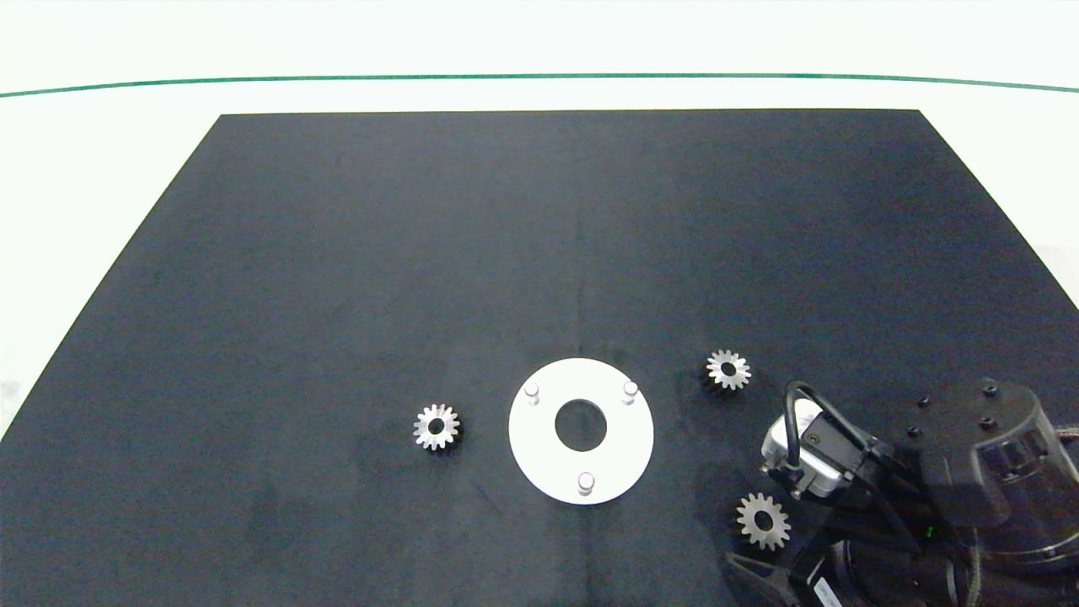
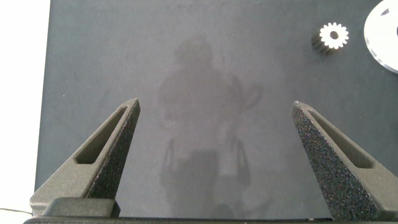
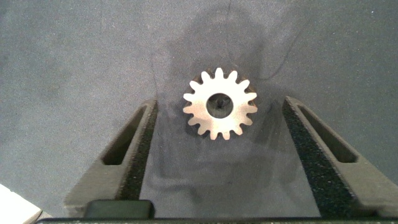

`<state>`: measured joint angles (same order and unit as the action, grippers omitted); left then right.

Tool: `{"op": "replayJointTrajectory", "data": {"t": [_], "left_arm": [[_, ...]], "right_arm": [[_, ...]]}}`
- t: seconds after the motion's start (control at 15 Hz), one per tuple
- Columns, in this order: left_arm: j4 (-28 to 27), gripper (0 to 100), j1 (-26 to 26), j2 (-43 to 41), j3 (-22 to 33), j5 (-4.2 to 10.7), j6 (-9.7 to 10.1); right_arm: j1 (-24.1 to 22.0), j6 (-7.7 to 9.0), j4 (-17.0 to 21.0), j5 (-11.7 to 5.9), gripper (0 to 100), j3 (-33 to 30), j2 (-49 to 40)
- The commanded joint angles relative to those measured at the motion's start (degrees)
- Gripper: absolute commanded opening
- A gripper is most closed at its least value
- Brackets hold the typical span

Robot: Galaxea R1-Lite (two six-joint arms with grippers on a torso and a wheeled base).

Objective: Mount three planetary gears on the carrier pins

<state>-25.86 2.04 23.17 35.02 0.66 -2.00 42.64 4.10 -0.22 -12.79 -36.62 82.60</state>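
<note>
Three planetary gears lying flat on the black mat (image 1: 337, 278) seen from above: one (image 1: 437, 427) left of the white disc (image 1: 539, 459), two right of it (image 1: 728, 369) (image 1: 763, 521); carrier pins (image 1: 585, 483) standing bare (white tabletop (image 1: 84, 194) surrounding). Left wrist: left gripper (image 2: 216, 109) hovering wide open, holding nothing. Right wrist: right gripper (image 3: 217, 106) gaping around a gear (image 3: 220, 103), not touching.

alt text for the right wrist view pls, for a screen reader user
A small silvery planetary gear lies flat on the black mat, centred in the gap of the open right gripper. Neither finger touches it, and its round centre hole faces the camera.
</note>
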Motion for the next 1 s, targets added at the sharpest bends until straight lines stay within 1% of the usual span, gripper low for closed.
{"op": "replayJointTrajectory", "data": {"t": [0.07,0.47,0.67,1.0], "left_arm": [[-0.2,100,0.0,0.0,0.0,0.04,-0.02],[-0.2,100,0.1,0.0,0.0,-0.04,-0.02],[-0.2,100,0.8,0.0,0.0,-0.04,0.07],[0.2,100,0.8,0.1,0.1,-0.04,0.07]], "right_arm": [[0.0,0.03,-0.1,-0.04,74,-0.1,0.2],[0.0,-0.14,-0.2,0.22,62,0.1,1.2],[0.0,-0.14,-2.3,0.04,56,0.2,1.9],[0.0,-0.32,-2.5,0.13,45,0.3,2.7]]}}
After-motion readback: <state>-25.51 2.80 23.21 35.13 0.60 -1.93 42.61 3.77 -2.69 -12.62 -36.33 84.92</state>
